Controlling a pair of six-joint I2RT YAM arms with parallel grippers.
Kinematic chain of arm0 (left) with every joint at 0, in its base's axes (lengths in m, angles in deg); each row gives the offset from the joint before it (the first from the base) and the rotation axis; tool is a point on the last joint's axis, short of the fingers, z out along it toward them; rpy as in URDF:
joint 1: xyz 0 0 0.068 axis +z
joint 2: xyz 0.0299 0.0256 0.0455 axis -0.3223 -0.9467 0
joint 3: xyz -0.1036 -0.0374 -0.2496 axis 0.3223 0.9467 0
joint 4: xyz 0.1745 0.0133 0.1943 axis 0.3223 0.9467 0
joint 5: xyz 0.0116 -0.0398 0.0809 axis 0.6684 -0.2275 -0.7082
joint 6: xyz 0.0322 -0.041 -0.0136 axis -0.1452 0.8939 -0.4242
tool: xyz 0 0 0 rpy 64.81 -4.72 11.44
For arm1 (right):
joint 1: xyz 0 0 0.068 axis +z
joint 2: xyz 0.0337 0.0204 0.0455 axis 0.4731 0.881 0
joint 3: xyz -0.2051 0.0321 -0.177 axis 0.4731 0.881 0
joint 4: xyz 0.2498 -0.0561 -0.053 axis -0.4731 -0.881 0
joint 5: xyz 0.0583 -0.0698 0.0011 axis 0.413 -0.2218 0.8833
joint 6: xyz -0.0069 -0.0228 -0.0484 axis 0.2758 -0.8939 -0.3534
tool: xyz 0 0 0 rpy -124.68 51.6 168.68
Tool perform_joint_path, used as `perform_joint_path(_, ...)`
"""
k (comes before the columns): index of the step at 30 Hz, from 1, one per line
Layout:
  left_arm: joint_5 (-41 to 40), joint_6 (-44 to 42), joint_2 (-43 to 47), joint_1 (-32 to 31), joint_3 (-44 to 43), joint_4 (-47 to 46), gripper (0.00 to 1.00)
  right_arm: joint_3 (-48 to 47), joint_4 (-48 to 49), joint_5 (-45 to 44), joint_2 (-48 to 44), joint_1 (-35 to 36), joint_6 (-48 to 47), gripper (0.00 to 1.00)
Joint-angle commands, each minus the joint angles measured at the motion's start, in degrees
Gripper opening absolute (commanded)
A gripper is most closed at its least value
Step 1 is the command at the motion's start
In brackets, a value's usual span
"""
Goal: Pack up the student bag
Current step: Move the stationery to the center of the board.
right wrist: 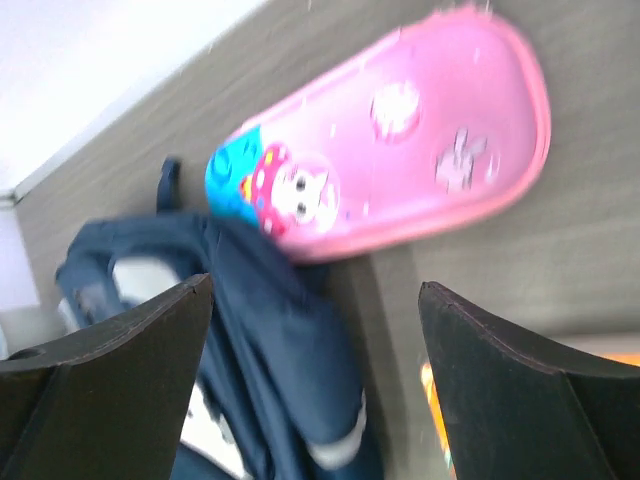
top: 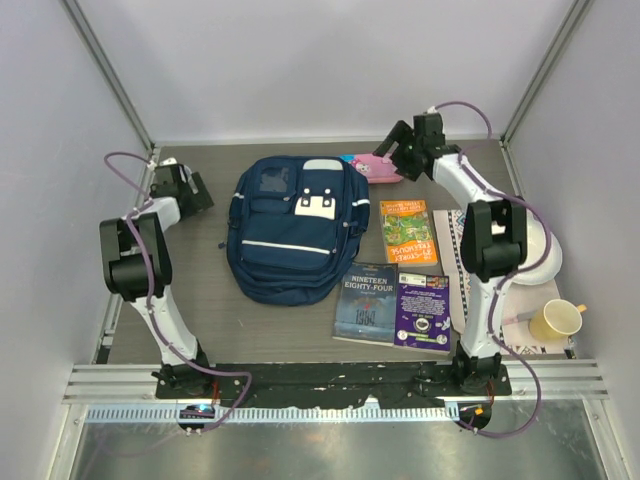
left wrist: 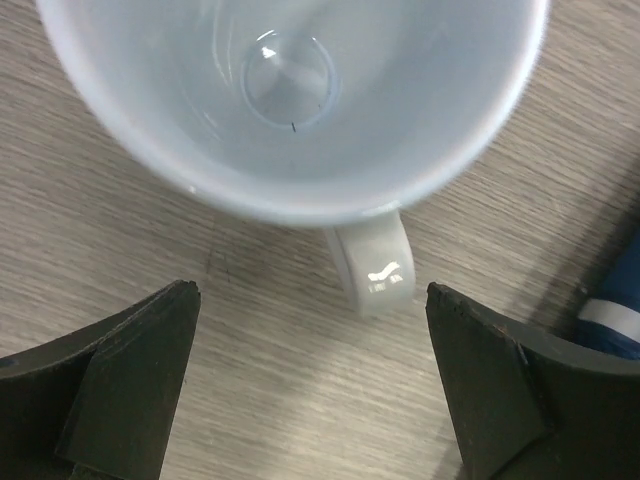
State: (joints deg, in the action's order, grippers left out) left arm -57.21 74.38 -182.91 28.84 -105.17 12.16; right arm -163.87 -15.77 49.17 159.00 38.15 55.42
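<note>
The student bag [top: 290, 225], navy blue with white stripe trim, lies flat in the middle of the table, and a corner of it [left wrist: 618, 300] shows in the left wrist view. My left gripper [top: 187, 190] is open to its left, above a white mug [left wrist: 300, 100]. The mug's handle [left wrist: 375, 265] points toward the gap of my left gripper [left wrist: 312, 300], untouched. My right gripper [top: 397, 152] is open at the back right, over the bag's edge [right wrist: 280, 370] and a pink pencil case [right wrist: 400, 140]. It holds nothing.
The pink pencil case [top: 372, 167] lies against the bag's top right corner. Three books lie to the bag's right: a green-orange one [top: 408, 232], Nineteen Eighty-Four [top: 366, 303] and a purple one [top: 423, 310]. A yellow mug [top: 556, 320] and a white plate [top: 545, 255] are at the far right.
</note>
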Motion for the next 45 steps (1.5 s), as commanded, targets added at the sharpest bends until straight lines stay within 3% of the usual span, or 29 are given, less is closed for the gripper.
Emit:
perform_joint_path(1,3.1,2.6,5.3,0.3,1.3,-1.4,1.0,-14.5,-3.4,-6.4,9.3,-0.2,-4.1,0.89)
perform_joint_path(6,5.6,4.1,8.9,-0.2,2.5,1.0,1.0,-29.3,-6.1,-10.9,23.2,1.0,-8.9,0.89)
perform_joint_path(9,6.8,4.4,11.3,-0.4,3.8,1.2,1.0,-43.1,-9.2,-15.8,30.7,2.6,-14.1,0.89)
perform_joint_path(15,8.1,3.9,15.8,-0.8,6.9,2.3,1.0,-45.5,-5.7,-31.0,33.5,9.1,-32.6,0.93)
perform_joint_path(21,9.4,3.8,19.9,-0.7,8.7,3.0,1.0,-50.4,-9.0,-26.8,38.1,10.6,-35.6,0.95)
perform_joint_path(28,12.1,5.0,23.8,-0.9,9.3,5.1,0.99,-44.7,-16.4,-30.0,38.3,10.4,-34.7,0.95)
perform_joint_path(36,13.4,5.1,28.8,-1.3,9.8,7.7,1.0,-28.7,-14.3,-31.9,30.6,7.6,-32.0,0.95)
perform_joint_path(45,14.7,5.0,31.5,-1.6,10.3,10.2,1.0,-23.1,-15.3,-33.7,26.0,3.8,-27.3,0.95)
